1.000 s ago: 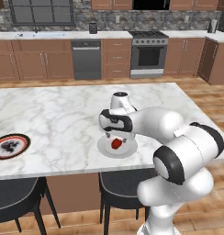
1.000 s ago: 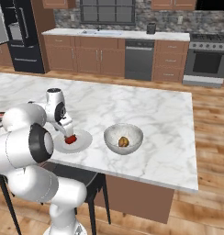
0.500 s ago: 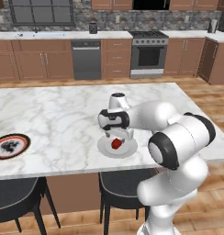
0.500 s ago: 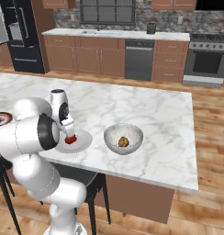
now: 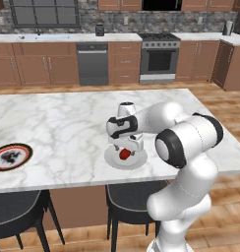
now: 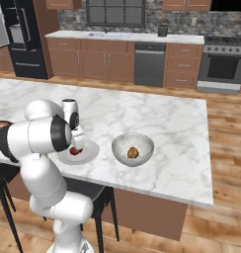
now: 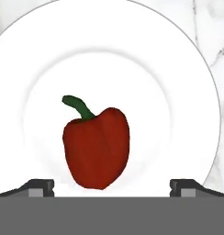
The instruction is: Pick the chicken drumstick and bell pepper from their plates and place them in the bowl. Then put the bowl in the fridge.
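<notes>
Hovering over the plain white plate (image 7: 187, 59), gripper (image 7: 112, 186) spread wide, fingertips (image 7: 40, 187) either side of the bell pepper (image 7: 96, 147) lying on it. Beside that plate, bowl (image 6: 133, 149) holds chicken drumstick (image 6: 133, 152). Patterned plate (image 5: 12, 156) well apart.

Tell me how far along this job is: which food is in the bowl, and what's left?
Done: the drumstick lies in the bowl. In hand: the open gripper hangs over the pepper, which lies on its white plate, not gripped yet. Left: grasp the pepper, drop it in the bowl, then carry the bowl to the fridge. The patterned plate holds no food.
</notes>
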Tool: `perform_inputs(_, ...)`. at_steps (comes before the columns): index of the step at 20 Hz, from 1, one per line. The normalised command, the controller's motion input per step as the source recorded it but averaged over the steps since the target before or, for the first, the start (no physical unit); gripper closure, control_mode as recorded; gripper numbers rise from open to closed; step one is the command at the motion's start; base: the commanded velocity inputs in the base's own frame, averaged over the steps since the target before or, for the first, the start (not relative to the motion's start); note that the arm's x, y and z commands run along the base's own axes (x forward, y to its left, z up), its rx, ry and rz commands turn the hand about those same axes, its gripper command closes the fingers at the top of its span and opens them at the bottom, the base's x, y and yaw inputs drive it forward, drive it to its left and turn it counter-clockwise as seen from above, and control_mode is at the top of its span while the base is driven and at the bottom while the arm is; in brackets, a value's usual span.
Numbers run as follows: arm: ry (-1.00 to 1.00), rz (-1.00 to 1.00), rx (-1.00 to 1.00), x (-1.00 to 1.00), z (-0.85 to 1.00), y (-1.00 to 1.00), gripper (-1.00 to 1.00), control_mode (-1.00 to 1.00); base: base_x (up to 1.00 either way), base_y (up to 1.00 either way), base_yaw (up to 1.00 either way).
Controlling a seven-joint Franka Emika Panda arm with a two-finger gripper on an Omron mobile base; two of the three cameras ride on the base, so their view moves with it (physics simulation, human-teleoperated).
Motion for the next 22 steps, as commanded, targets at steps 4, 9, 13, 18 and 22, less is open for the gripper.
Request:
perform_inputs(4,0.00,0.00,0.00,0.08,-0.14,-0.04,-1.00,-1.00,0.00,0.00,0.00)
perform_inputs(9,0.00,0.00,0.00,0.09,-0.20,0.00,-1.00,-1.00,0.00,0.00,0.00)
perform_inputs(13,0.00,-0.01,0.00,0.00,-0.16,0.00,-1.00,-1.00,0.00,0.00,0.00)
perform_inputs(18,0.00,-0.03,0.00,0.00,-0.13,0.00,-1.00,-1.00,0.00,0.00,0.00)
perform_inputs(22,0.00,-0.01,0.00,0.00,-0.09,0.00,-1.00,-1.00,0.00,0.00,0.00)
